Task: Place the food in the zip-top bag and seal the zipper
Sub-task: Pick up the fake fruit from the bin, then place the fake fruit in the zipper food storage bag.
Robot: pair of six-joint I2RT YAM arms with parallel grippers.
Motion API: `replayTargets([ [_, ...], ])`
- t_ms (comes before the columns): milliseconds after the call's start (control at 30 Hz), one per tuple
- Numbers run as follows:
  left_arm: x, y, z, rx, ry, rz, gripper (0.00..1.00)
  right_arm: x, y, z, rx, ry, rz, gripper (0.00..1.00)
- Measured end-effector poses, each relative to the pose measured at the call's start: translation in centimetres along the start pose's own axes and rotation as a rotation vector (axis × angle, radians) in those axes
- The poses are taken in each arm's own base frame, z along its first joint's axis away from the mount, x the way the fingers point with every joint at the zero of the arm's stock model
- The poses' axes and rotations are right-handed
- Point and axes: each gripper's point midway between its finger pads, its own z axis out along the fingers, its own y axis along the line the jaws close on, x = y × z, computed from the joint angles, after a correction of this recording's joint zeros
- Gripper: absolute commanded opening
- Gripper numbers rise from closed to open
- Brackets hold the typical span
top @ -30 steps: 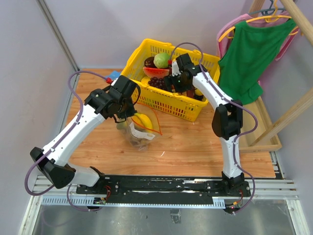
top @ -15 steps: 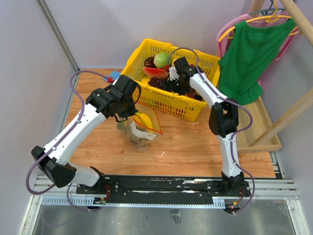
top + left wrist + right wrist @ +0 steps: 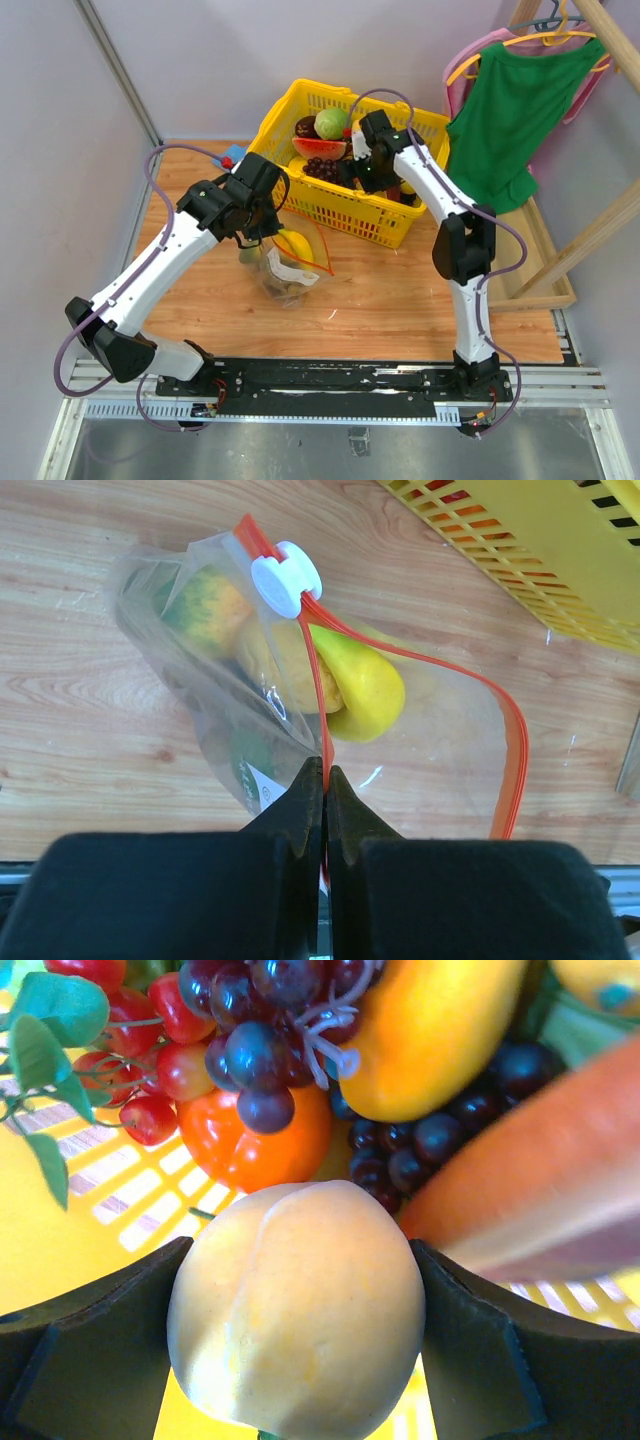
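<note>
The clear zip-top bag (image 3: 240, 680) lies on the wooden table (image 3: 400, 290), holding a yellow fruit (image 3: 355, 685), a green-yellow fruit (image 3: 205, 605) and others. Its orange-red zipper (image 3: 312, 690) has a white slider (image 3: 285, 575). My left gripper (image 3: 325, 775) is shut on the zipper strip, holding the mouth open; it also shows in the top view (image 3: 262, 225). My right gripper (image 3: 295, 1310) is inside the yellow basket (image 3: 300, 110), shut on a pale yellow-orange peach (image 3: 300, 1320).
The basket holds dark grapes (image 3: 260, 1020), red cherries with leaves (image 3: 140, 1060), an orange fruit (image 3: 255, 1145), a mango (image 3: 430, 1030), a watermelon slice (image 3: 318, 147) and a green fruit (image 3: 331, 123). A green shirt (image 3: 520, 110) hangs on a wooden rack at the right.
The right gripper dipped left into the basket, then drew back a little to the right. The left arm and the bag have not moved.
</note>
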Motion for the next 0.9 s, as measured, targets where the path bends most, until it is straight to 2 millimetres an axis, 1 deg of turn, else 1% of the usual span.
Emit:
replayTargets([
  [133, 0.2, -0.2, 0.2, 0.009, 0.007, -0.001, 0.0, -0.8, -1.0, -3.3, 0.088, -0.047, -0.004, 0.54],
  [200, 0.3, -0.3, 0.4, 0.016, 0.011, -0.001, 0.0, -1.5, -2.0, -5.5, 0.159, -0.089, -0.001, 0.54],
  [300, 0.4, -0.5, 0.4, 0.028, 0.014, -0.003, 0.0, -2.2, -3.1, -8.5, 0.243, -0.141, 0.002, 0.53],
  [467, 0.5, -0.9, 0.3, 0.056, 0.016, -0.008, 0.0, -2.4, -3.8, -11.3, 0.307, -0.19, 0.017, 0.52],
  [567, 0.7, -1.0, 0.2, 0.069, 0.021, -0.01, 0.0, -2.4, -3.7, -12.7, 0.313, -0.214, 0.027, 0.51],
  [700, 0.6, -1.3, 0.0, 0.086, 0.02, -0.013, 0.0, -2.9, -3.0, -14.9, 0.301, -0.277, 0.039, 0.51],
  [833, 0.6, -1.7, -0.1, 0.108, 0.021, -0.014, 0.0, -3.2, -1.3, -18.0, 0.244, -0.365, 0.047, 0.51],
  [900, 0.6, -1.9, -0.2, 0.119, 0.021, -0.014, 0.0, -3.4, 0.0, -19.5, 0.197, -0.416, 0.04, 0.51],
])
